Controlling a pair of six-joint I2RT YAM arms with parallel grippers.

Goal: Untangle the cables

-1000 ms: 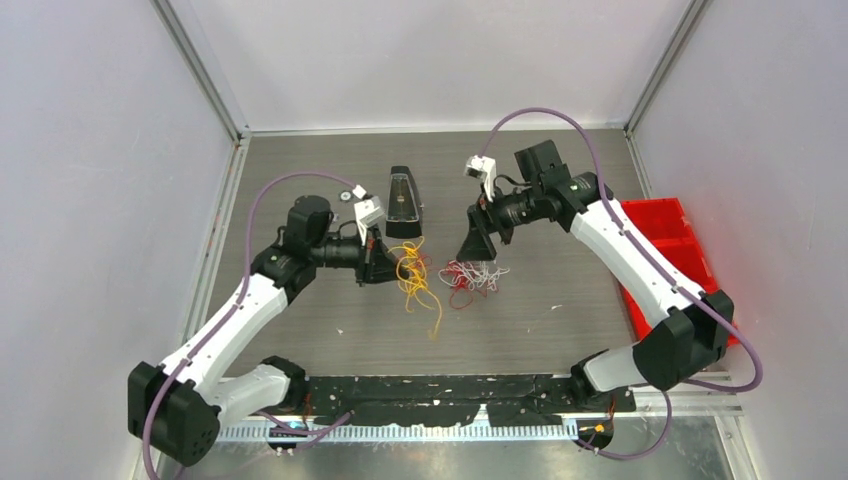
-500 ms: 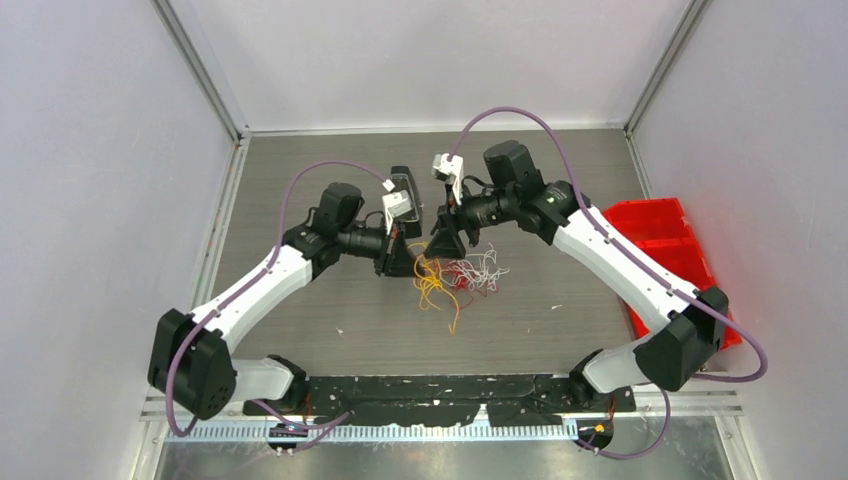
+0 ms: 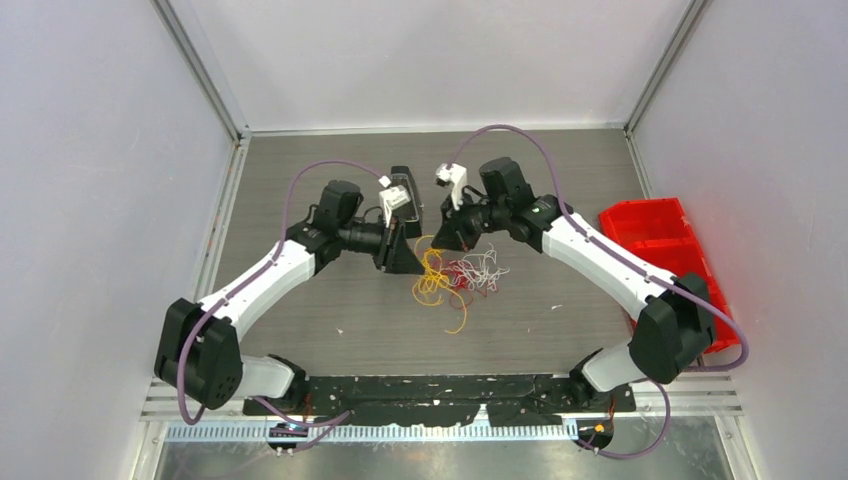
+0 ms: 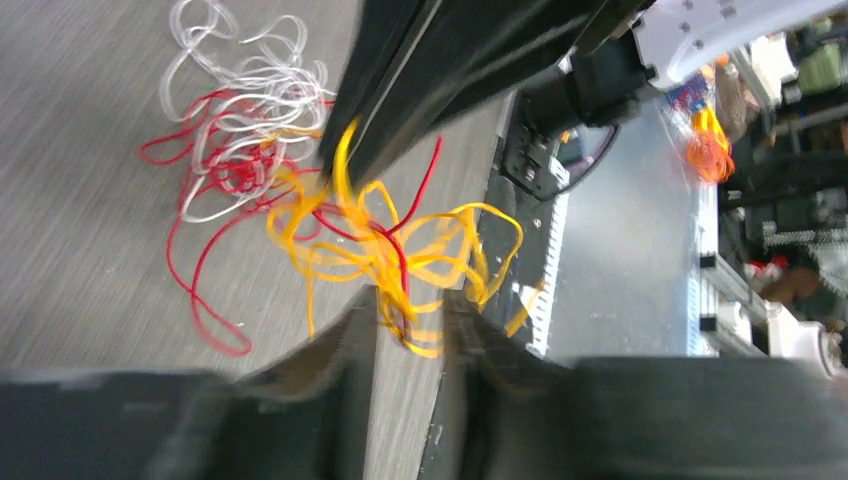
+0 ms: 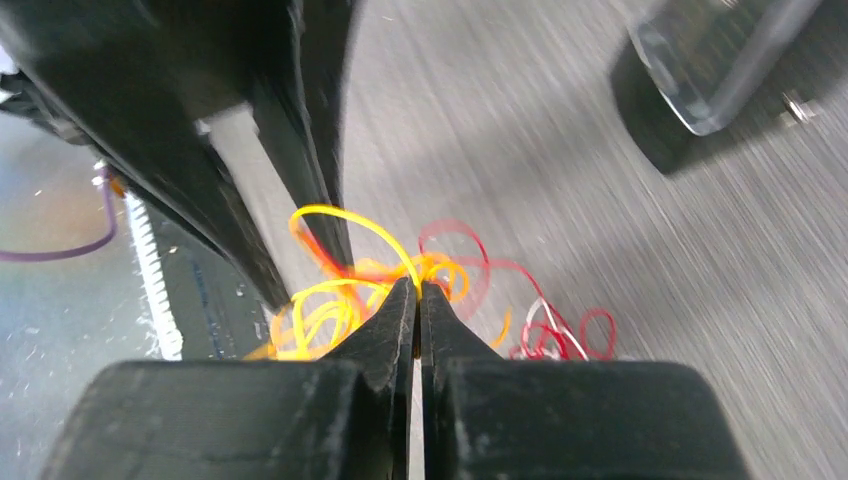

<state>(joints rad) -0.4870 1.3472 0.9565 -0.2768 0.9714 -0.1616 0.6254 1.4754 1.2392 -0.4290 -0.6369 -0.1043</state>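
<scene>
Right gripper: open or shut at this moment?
Shut: the right gripper shows jaws pressed together, tips pinching the yellow cable.

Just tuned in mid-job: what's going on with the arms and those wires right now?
Both arms meet over the cables in the middle of the table. The right gripper is shut on the yellow-orange cable. The left gripper has its fingers slightly apart with yellow loops between them, so it does not look clamped. The red and white cables lie on the table, crossing into the yellow one; nothing is separated yet.
</scene>
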